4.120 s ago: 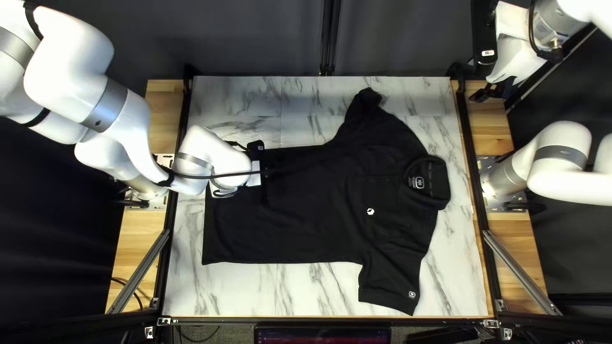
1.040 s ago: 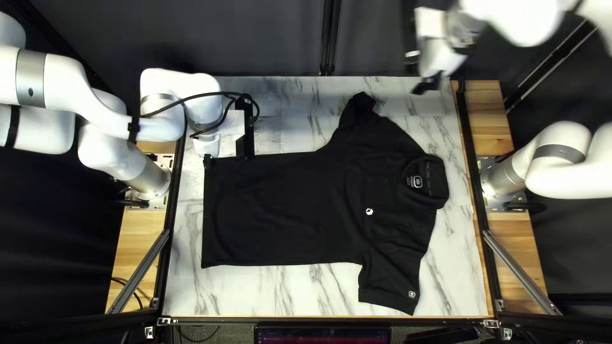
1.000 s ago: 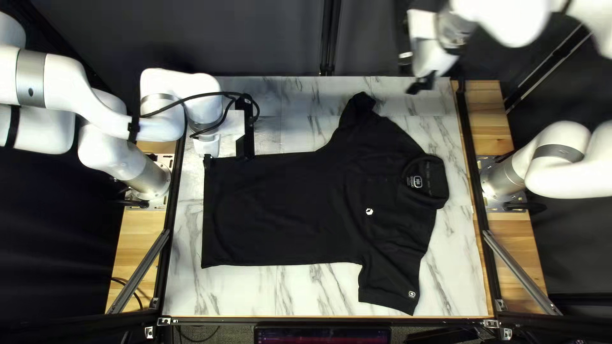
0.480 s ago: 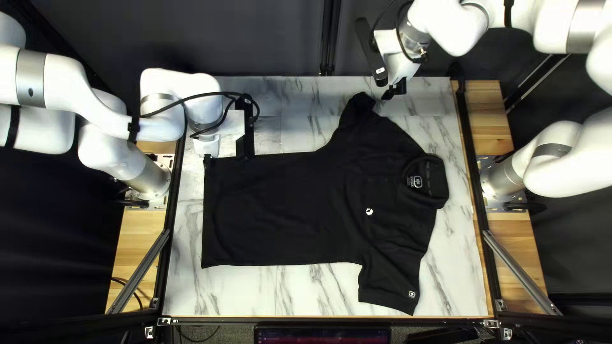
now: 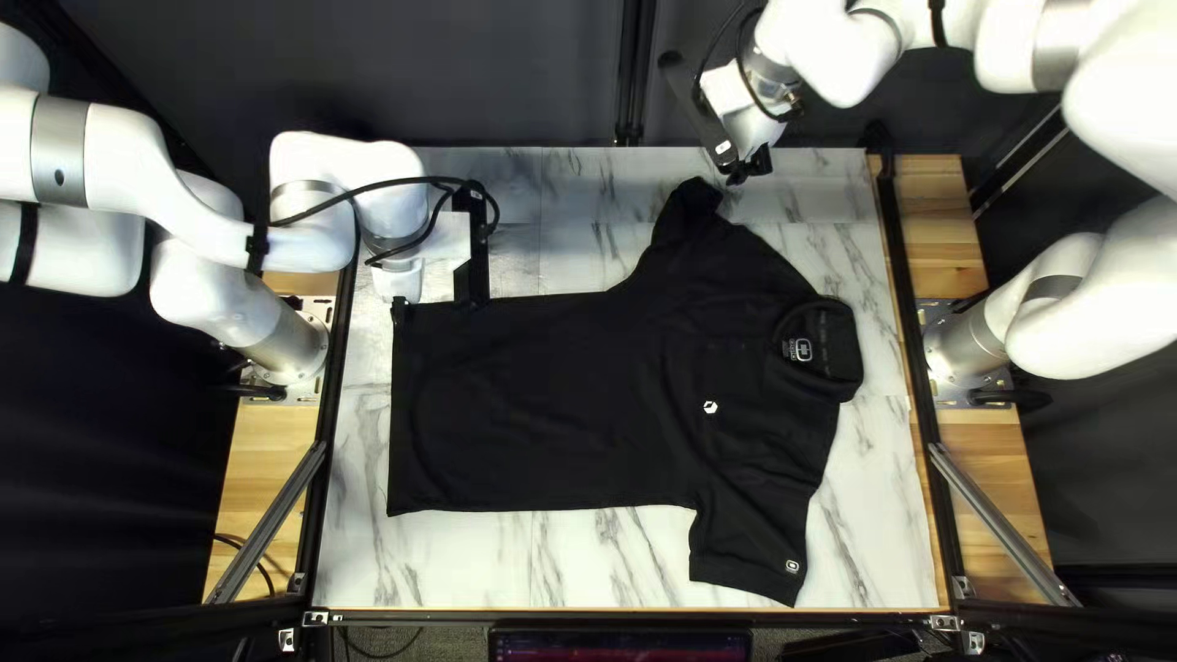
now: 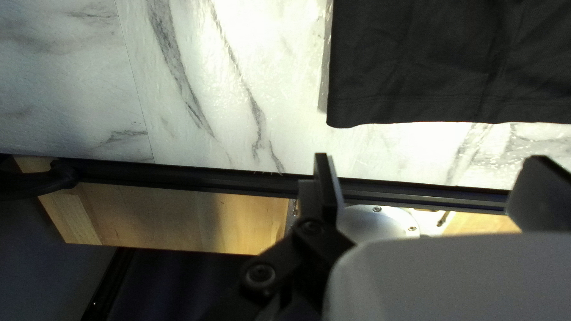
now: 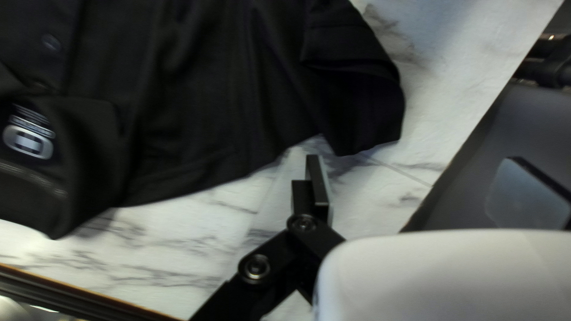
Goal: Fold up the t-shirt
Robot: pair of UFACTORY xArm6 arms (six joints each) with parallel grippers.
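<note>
A black t-shirt (image 5: 552, 399) with a collar lies spread on the table, its hem toward the left arm and its collar toward the right arm. My left gripper (image 5: 429, 307) is above the hem's far corner. In the left wrist view, my left gripper (image 6: 431, 187) stands open with the shirt (image 6: 440, 65) ahead of its fingers, nothing between them. My right gripper (image 5: 746, 172) hovers beside the far sleeve (image 5: 693, 209) in the top left view. Seen from the right wrist, my right gripper (image 7: 416, 187) is open and empty, the sleeve (image 7: 357, 101) ahead of it.
Marble-patterned table surface (image 5: 576, 552) shows around the shirt. Black rails (image 5: 917, 356) run along the table's sides, with wooden strips (image 5: 950, 245) outside them. A dark curtain (image 5: 491, 74) hangs behind the far edge, and a screen (image 5: 619, 645) sits at the near edge.
My left arm has moved from over the shirt's hem toward the table's far side, and the hem has shifted slightly. My right gripper has come from the far right to beside the far sleeve.
</note>
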